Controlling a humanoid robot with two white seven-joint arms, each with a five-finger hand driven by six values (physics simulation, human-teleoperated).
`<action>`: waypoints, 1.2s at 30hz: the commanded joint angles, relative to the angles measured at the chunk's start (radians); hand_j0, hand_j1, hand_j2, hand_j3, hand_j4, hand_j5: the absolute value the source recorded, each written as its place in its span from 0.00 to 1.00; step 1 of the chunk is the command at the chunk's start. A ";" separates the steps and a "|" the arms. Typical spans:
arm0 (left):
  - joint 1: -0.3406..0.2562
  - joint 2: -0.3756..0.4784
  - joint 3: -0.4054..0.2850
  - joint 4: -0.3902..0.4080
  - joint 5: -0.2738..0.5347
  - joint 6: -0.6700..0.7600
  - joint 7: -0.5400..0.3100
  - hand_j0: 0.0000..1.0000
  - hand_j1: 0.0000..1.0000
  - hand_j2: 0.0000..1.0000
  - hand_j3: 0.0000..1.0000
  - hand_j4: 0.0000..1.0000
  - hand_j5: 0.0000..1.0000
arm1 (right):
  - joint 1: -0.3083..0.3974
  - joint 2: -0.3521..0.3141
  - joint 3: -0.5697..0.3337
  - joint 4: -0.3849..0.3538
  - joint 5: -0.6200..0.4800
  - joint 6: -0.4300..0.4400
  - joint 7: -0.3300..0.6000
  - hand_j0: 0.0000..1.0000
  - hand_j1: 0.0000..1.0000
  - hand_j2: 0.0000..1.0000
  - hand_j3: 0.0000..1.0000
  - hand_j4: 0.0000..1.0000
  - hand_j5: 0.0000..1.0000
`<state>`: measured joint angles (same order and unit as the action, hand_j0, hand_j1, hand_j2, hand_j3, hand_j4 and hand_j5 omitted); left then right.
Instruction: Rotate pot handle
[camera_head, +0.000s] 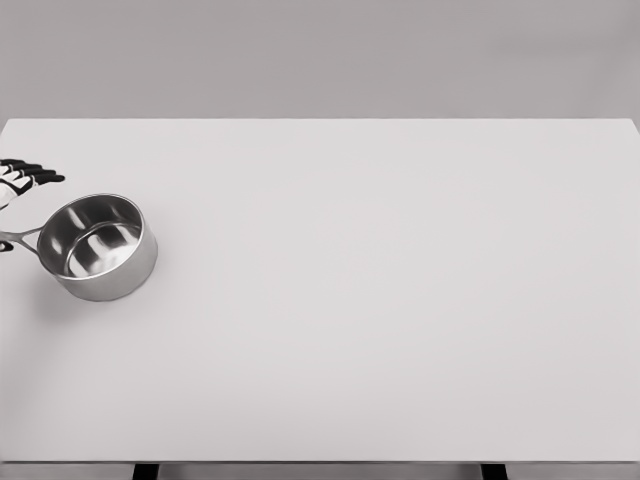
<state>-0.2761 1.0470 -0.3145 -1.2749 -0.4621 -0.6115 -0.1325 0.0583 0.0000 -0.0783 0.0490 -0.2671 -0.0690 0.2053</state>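
A white table (380, 300) fills the head view from the near edge to the grey backdrop. Toward its left side stands a shiny steel pot (98, 247), upright and open-topped, its handle (20, 239) pointing left and running out past the picture's edge. Just behind the handle, at the left border, the left hand (22, 180) shows only partly, its dark-tipped fingers (45, 177) spread apart, holding nothing.

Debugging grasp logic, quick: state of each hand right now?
Left hand: fingers spread open at the picture's left edge, holding nothing, just behind the shiny round steel pot's handle.
Right hand: not in view.
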 joint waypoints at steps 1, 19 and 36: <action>0.002 0.010 0.000 -0.007 0.011 0.001 0.001 1.00 1.00 1.00 1.00 1.00 1.00 | 0.000 0.000 0.000 0.000 0.000 0.000 0.000 1.00 1.00 1.00 1.00 1.00 1.00; 0.009 0.047 0.002 -0.086 0.066 0.001 0.005 1.00 1.00 1.00 1.00 1.00 1.00 | 0.000 0.000 0.000 0.000 0.000 0.000 0.000 1.00 1.00 1.00 1.00 1.00 1.00; -0.008 -0.050 0.103 -0.409 0.209 0.001 -0.001 1.00 1.00 1.00 1.00 1.00 1.00 | 0.000 0.000 0.000 0.000 0.000 0.000 0.000 1.00 1.00 1.00 1.00 1.00 1.00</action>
<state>-0.2838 1.0370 -0.2132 -1.6380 -0.2621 -0.6114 -0.1320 0.0583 0.0000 -0.0783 0.0490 -0.2671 -0.0690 0.2053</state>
